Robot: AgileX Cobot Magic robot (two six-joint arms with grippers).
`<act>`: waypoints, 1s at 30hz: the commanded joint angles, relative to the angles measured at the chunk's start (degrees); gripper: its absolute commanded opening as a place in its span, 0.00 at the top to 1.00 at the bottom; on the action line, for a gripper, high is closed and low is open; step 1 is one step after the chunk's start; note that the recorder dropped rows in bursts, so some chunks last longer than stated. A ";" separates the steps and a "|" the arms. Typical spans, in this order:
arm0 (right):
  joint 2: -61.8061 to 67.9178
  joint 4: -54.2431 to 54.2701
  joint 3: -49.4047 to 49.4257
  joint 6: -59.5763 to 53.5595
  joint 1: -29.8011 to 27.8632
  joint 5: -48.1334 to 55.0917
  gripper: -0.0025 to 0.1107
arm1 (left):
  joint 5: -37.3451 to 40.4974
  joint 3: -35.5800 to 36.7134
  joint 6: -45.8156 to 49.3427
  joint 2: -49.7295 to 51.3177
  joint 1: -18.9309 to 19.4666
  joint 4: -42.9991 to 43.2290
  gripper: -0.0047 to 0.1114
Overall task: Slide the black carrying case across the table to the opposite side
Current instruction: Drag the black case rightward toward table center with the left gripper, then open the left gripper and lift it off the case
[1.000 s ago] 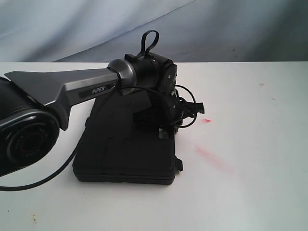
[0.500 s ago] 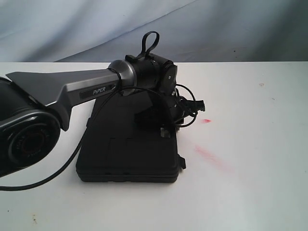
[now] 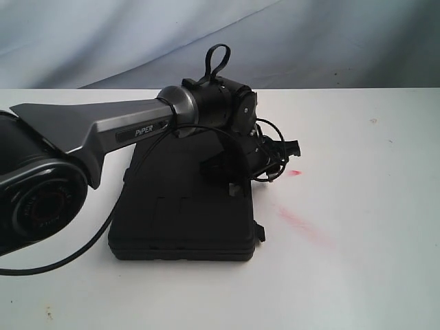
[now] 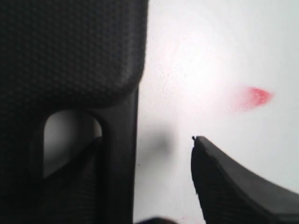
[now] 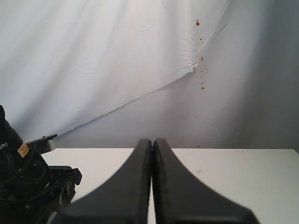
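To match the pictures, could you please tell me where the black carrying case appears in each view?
Exterior view: the black carrying case lies left of centre on the table, under the left arm.
Left wrist view: its textured corner and handle opening fill the picture's left half.
Right wrist view: not clearly visible; only the left arm shows.
Shared landmark: the small red smudge beside the case, exterior and left wrist views.

Diffuse light from above. The white table (image 3: 357,275) is evenly bright. The black case (image 3: 182,220) shows little surface detail and casts a thin shadow on its side toward the desk's near edge. In the left wrist view, glare bleaches the table beside a red smudge (image 4: 254,96), and my left gripper (image 4: 149,144) is blurred. My right gripper (image 5: 152,142) is out of focus before a sharper backdrop (image 5: 117,70).
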 commanded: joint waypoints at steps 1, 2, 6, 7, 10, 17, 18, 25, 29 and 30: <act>-0.37 -0.91 0.22 -0.21 -0.43 0.14 0.98 | -0.86 0.20 0.33 0.34 -0.11 -0.70 0.50; -0.37 -0.91 0.22 -0.21 -0.43 0.14 0.98 | -0.86 0.20 0.36 0.34 -0.11 -0.70 0.50; -0.37 -0.91 0.22 -0.21 -0.43 0.14 0.98 | -0.10 0.20 2.08 0.34 -0.11 -0.53 0.50; -0.37 -0.91 0.22 -0.21 -0.43 0.14 0.98 | 0.35 0.20 2.52 0.34 -0.11 -0.17 0.50; -0.37 -0.91 0.22 -0.21 -0.43 0.14 0.98 | 2.15 0.20 2.74 0.22 -0.11 1.43 0.50; -0.37 -0.91 0.22 -0.21 -0.43 0.14 0.98 | 3.71 0.20 3.09 -1.19 -0.11 4.01 0.50; -0.37 -0.91 0.22 -0.21 -0.43 0.14 0.98 | 3.59 0.20 3.09 -1.52 -0.11 4.17 0.50; -0.37 -0.91 0.22 -0.21 -0.43 0.14 0.98 | 4.96 0.20 3.09 -4.27 -0.11 7.13 0.50; -0.37 -0.91 0.22 -0.21 -0.43 0.14 0.98 | 7.25 0.20 3.09 -5.53 -0.11 8.30 0.50; -0.37 -0.91 0.22 -0.21 -0.43 0.14 0.98 | 7.55 0.20 3.09 -5.79 -0.11 8.44 0.50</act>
